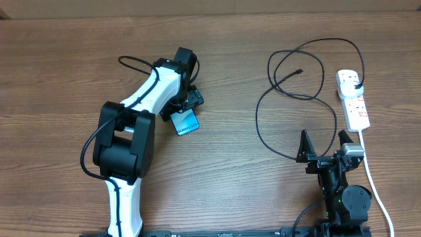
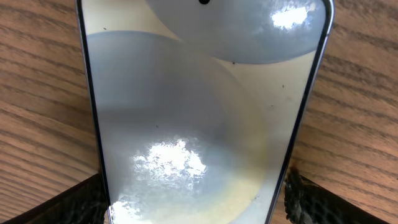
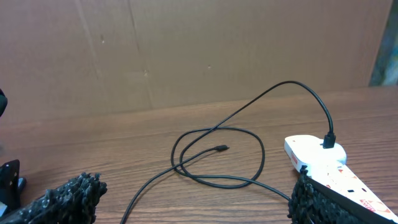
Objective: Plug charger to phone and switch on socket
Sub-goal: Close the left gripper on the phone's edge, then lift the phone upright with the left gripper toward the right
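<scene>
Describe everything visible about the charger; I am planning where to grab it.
The charger is a thin black cable, rubbery-looking, lying slack in loose overlapping loops on the wooden table. Its black plug stands in the far end of the white socket, and the cable arches up from it before dropping to the table. The small connector tip lies free inside a loop. One bend runs close by the open right gripper; nothing grips it.
</scene>
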### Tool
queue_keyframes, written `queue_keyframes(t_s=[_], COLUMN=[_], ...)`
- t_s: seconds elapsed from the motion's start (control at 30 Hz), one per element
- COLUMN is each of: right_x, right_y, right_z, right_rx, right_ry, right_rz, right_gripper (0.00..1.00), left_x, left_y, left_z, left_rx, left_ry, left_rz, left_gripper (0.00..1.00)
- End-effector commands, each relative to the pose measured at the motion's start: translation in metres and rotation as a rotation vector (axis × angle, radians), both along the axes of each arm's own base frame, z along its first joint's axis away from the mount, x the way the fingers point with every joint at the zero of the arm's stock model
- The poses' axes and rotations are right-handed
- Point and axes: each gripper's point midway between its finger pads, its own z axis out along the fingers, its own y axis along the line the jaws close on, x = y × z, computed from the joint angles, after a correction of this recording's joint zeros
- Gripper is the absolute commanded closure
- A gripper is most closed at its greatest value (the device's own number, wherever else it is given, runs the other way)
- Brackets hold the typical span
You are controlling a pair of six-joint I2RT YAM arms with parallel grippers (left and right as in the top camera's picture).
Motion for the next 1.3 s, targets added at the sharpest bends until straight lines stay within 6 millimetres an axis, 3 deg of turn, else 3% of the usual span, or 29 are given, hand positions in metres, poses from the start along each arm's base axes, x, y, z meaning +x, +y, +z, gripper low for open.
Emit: queue_keyframes(t_s=[0.0,0.23,0.4,0.73,1.0,1.17,1.27], right_x=[0.000,0.000,0.000,0.000,0.000,0.000,0.000], right_y=[0.002,0.002,0.002,0.002,0.002,0.002,0.002], right_z=[-0.002,-0.002,-0.002,-0.002,-0.002,-0.002,-0.002], right_rx=[-0.007,-0.007,-0.007,-0.007,-0.007,-0.007,-0.007], right_ry=[-0.003,-0.003,-0.003,-0.003,-0.003,-0.003,-0.003], right_rz=[0.008,0.008,0.008,0.008,0.008,0.008,0.008], right_gripper=[0.00,0.00,0.00,0.00,0.00,0.00,0.00], left_x=[-0.041,-0.041,-0.039,-0.014,-0.015,-0.020,-0.021], left_y=[0.013,0.013,0.012,0.002,-0.026,-0.062,-0.095], left_z=[-0.065,-0.065,-0.061,-0.014,0.036,0.061,0.084], left_rx=[0.045,0.045,0.044,0.029,-0.132,-0.347,-0.568], left_ry=[0.187,0.188,0.187,0.176,0.232,0.259,0.264], left_rz=[0.028,0.028,0.024,-0.019,-0.132,-0.189,-0.217], left_gripper=[0.12,0.22,0.24,0.26,0.25,0.24,0.24])
